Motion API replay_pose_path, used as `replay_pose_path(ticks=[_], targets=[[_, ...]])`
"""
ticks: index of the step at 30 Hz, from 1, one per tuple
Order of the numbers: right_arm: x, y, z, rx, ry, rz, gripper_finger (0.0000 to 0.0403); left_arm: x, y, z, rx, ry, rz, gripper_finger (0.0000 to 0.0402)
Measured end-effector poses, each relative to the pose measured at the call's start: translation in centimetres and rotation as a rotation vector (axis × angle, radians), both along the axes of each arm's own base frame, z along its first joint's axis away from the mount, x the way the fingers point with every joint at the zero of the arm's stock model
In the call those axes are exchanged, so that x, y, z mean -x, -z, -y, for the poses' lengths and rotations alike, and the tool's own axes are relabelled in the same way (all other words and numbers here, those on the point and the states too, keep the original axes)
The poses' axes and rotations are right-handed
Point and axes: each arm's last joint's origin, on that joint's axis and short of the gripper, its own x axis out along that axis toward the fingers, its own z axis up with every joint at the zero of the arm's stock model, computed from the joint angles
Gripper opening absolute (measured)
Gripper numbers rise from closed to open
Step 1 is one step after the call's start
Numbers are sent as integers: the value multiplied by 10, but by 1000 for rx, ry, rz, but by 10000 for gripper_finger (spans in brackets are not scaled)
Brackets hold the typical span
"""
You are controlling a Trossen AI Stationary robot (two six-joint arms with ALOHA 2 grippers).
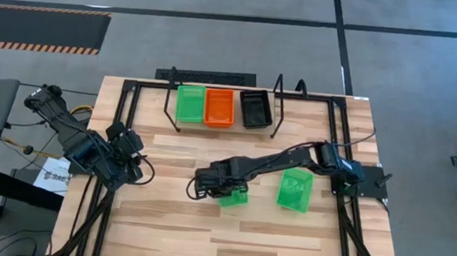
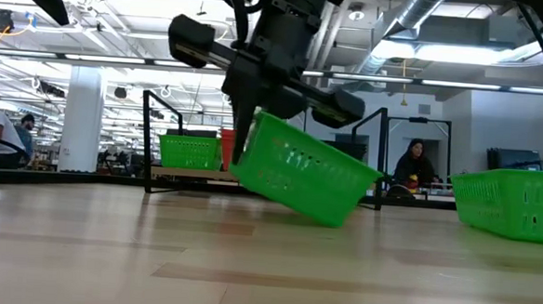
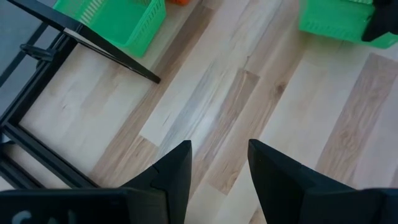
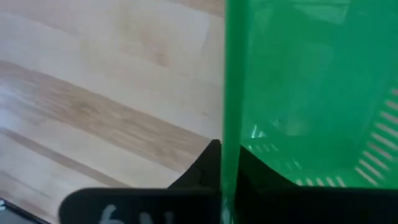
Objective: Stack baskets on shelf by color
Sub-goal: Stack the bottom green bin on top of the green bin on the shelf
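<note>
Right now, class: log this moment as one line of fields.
right gripper: shut on green basket, tilted | left gripper: open, empty, waiting at table's left | shelf: green, orange, black baskets

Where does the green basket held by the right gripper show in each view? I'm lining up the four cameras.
High view: the held green basket is at table centre, under the right gripper.
Low view: centre, tilted, one edge lifted.
Left wrist view: upper right corner.
Right wrist view: fills the right half, its rim pinched between the fingers.
Shared landmark: the shelf, behind the basket in the low view.
</note>
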Motion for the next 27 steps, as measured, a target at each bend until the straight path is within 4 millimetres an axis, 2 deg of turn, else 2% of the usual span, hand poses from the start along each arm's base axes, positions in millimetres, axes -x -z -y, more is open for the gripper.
replay_pose_path(ticks=[8, 15, 22, 24, 27], targets=[[-6, -4, 10, 13, -27, 48, 84, 0, 0, 0, 5, 1, -4, 146], [-14, -23, 21, 9, -78, 116, 133, 0, 0, 0, 5, 1, -4, 146], [-28, -81, 28, 76, -211, 332, 154, -1, 0, 1, 14, -6, 6, 146], [-27, -98, 28, 96, -252, 354, 154, -1, 0, 1, 20, -7, 13, 146], [-13, -118, 26, 106, -297, 280, 148, -1, 0, 1, 32, -26, 23, 146]])
